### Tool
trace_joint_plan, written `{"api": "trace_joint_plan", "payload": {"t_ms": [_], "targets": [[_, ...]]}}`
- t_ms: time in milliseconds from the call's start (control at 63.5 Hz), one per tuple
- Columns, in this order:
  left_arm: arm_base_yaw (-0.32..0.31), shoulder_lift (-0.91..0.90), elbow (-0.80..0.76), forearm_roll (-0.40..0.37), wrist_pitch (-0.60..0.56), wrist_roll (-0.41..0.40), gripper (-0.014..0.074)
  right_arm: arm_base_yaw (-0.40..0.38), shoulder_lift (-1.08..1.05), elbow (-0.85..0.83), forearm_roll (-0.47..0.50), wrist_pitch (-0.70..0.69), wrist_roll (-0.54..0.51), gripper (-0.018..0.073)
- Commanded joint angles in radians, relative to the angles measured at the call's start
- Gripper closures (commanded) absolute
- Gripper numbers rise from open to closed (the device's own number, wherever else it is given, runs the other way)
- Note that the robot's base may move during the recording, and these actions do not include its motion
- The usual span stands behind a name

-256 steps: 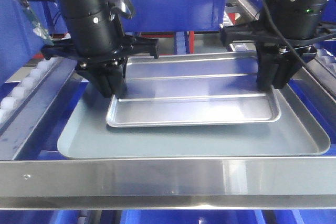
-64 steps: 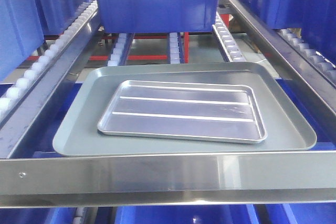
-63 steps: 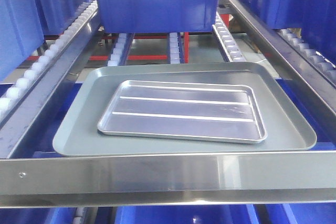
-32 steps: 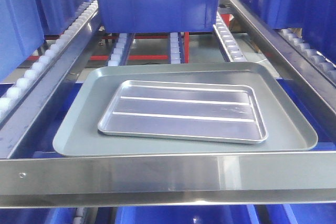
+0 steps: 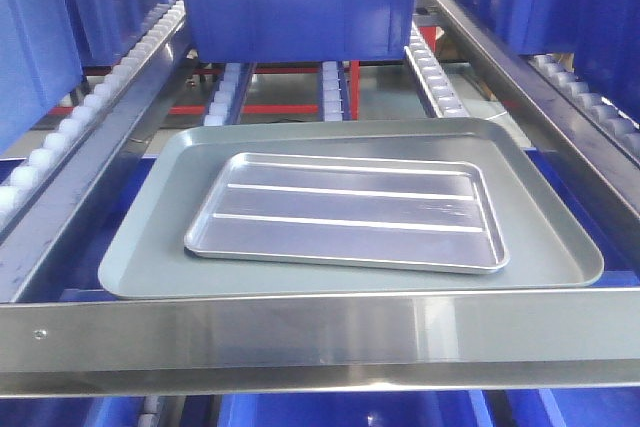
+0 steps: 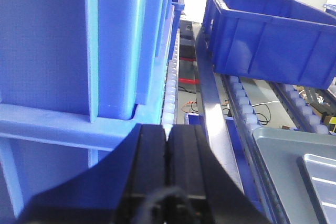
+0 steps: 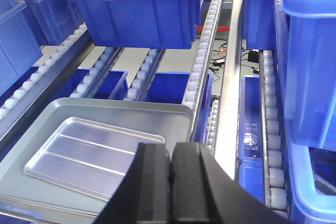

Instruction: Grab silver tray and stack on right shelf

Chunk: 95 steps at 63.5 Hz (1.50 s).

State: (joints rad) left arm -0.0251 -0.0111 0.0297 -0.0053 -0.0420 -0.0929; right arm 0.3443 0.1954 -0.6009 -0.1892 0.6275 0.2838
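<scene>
Both hands clear of the shelf: left hand [image 6: 167, 156] shut empty, right hand [image 7: 170, 174] shut empty too. Nothing gripped. Behind the front bar [image 5: 320, 332], silver tray [image 5: 345, 212] lying flat inside the dull grey tray [image 5: 140, 257] on the shelf ahead [image 5: 430, 52]. Looks placed. Best now: hold clear, avoid nudging. Blue bin [image 5: 295, 2] at 12 o'clock.

From the front view we look down and forward, close over the broad brushed-steel front bar [image 5: 320, 332] of the sloping roller shelf. From the left wrist view we look forward along the black closed left gripper [image 6: 167, 145], beside blue bins. The right wrist view looks down from higher over the right gripper [image 7: 171, 169]. All three share the shiny ribbed silver tray [image 5: 345, 212] [image 6: 321, 179] [image 7: 86, 156].
</scene>
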Motion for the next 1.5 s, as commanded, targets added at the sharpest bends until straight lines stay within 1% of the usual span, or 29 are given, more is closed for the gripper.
{"api": "trace_joint_plan", "payload": {"t_ms": [0, 236, 331, 488, 567, 677, 756, 882, 929, 1024, 1103, 1213, 1276, 1323, 1481], "targets": [[0.000, -0.014, 0.020, -0.006, -0.096, 0.002, 0.0697, -0.001, 0.014, -0.025, -0.023, -0.086, -0.009, 0.0503], [0.000, -0.014, 0.020, -0.006, -0.096, 0.002, 0.0697, -0.001, 0.014, -0.025, -0.023, -0.086, -0.009, 0.0503], [0.000, -0.014, 0.020, -0.006, -0.096, 0.002, 0.0697, -0.003, 0.014, -0.025, -0.072, -0.103, -0.009, 0.0503], [0.000, -0.014, 0.020, -0.006, -0.096, 0.002, 0.0697, -0.003, 0.014, -0.020, -0.072, -0.100, -0.009, 0.0503], [0.000, -0.014, 0.020, -0.006, -0.096, 0.002, 0.0697, -0.010, 0.014, 0.003, -0.074, -0.126, -0.012, 0.0503], [0.000, -0.014, 0.020, -0.006, -0.096, 0.002, 0.0697, -0.066, 0.012, 0.057, -0.067, -0.177, -0.034, 0.0503], [0.000, -0.014, 0.020, -0.006, -0.096, 0.002, 0.0697, -0.137, 0.012, 0.107, -0.013, -0.231, -0.098, 0.0503], [0.000, -0.014, 0.020, -0.006, -0.096, 0.002, 0.0697, -0.266, 0.004, 0.211, 0.195, -0.368, -0.313, 0.0503], [0.000, -0.014, 0.020, -0.006, -0.096, 0.002, 0.0697, -0.305, -0.012, 0.258, 0.242, -0.423, -0.347, 0.0503], [0.000, -0.014, 0.020, -0.006, -0.096, 0.002, 0.0697, -0.374, -0.070, 0.366, 0.249, -0.513, -0.348, 0.0503], [0.000, -0.014, 0.020, -0.006, -0.096, 0.002, 0.0697, -0.405, -0.139, 0.452, 0.249, -0.565, -0.344, 0.0503], [0.000, -0.014, 0.020, -0.006, -0.096, 0.002, 0.0697, -0.411, -0.233, 0.558, 0.249, -0.627, -0.334, 0.0503], [0.000, -0.014, 0.020, -0.006, -0.096, 0.002, 0.0697, -0.411, -0.222, 0.614, 0.251, -0.696, -0.298, 0.0503], [0.000, -0.014, 0.018, -0.006, -0.096, 0.002, 0.0697, -0.411, -0.225, 0.610, 0.251, -0.660, -0.276, 0.0503], [0.000, -0.014, 0.018, -0.006, -0.096, 0.002, 0.0697, -0.411, -0.226, 0.610, 0.251, -0.663, -0.276, 0.0503]]}}
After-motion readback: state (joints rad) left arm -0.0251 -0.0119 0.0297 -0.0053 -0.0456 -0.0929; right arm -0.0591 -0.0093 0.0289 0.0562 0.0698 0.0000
